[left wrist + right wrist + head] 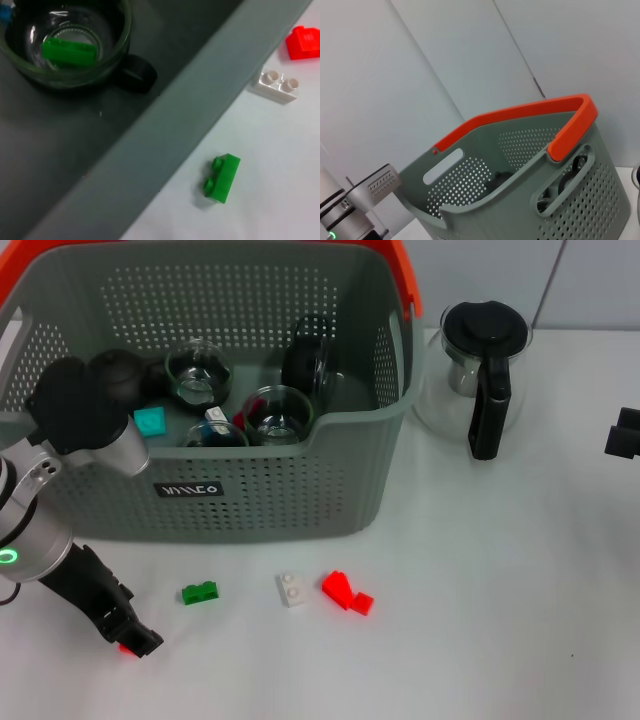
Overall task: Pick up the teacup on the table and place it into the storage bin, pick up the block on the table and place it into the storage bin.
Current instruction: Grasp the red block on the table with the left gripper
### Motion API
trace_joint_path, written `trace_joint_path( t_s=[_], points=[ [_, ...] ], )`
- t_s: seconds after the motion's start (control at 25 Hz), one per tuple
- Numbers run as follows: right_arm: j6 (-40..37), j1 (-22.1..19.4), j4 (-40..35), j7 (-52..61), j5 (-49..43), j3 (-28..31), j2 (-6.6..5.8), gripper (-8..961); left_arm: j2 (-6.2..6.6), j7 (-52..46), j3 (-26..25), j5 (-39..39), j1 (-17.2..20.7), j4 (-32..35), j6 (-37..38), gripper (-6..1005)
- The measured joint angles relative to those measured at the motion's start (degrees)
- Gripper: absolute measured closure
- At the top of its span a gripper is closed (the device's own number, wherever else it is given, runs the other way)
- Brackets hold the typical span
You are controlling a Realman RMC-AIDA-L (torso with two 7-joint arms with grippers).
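The grey perforated storage bin (pixel 290 490) with its orange handle (pixel 400 265) stands at the back left of the white tabletop (pixel 480 620). Several glass teacups lie inside it — one upright toward the back (pixel 198 373), one near the front wall (pixel 277 412), another beside it (pixel 213 436) — along with a turquoise block (pixel 152 421) on the bin's floor. In the left wrist view, one teacup (pixel 65 45) sits inside the bin just behind its front wall and holds a green block (pixel 69 51).

On the tabletop in front of the bin, a small row of loose blocks lies well apart from the bin's wall: a green block (pixel 199 592), a white block (pixel 291 589) to its right, and a red block (pixel 347 591) next to that. The left wrist view shows the same green block (pixel 222 177), with the white (pixel 276 86) and red (pixel 303 42) ones farther off.

The left hand (pixel 128 635) is low at the front left of the tabletop, left of the green block, with something small and red showing at its tip — whether its fingers are spread or pressed together, I cannot tell. The right hand (pixel 622 435) shows only as a dark edge at the far right, away from the blocks; its state cannot be told either.

A glass pot with a black lid (pixel 482 370) stands to the right of the bin.
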Motion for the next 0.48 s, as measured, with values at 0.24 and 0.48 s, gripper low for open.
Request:
trace_joint_path(
  t_s=[0.24, 0.48],
  points=[
    [0.01, -0.02, 0.00, 0.00, 0.00, 0.00, -0.01, 131, 0.00, -0.76, 0.46, 0.43, 0.03, 0.00, 0.64, 310],
    [-0.04, -0.09, -0.02, 0.00, 0.00, 0.00, 0.05, 131, 0.00, -4.23, 1.37, 1.01, -0.24, 0.43, 1.43, 327]
  ],
)
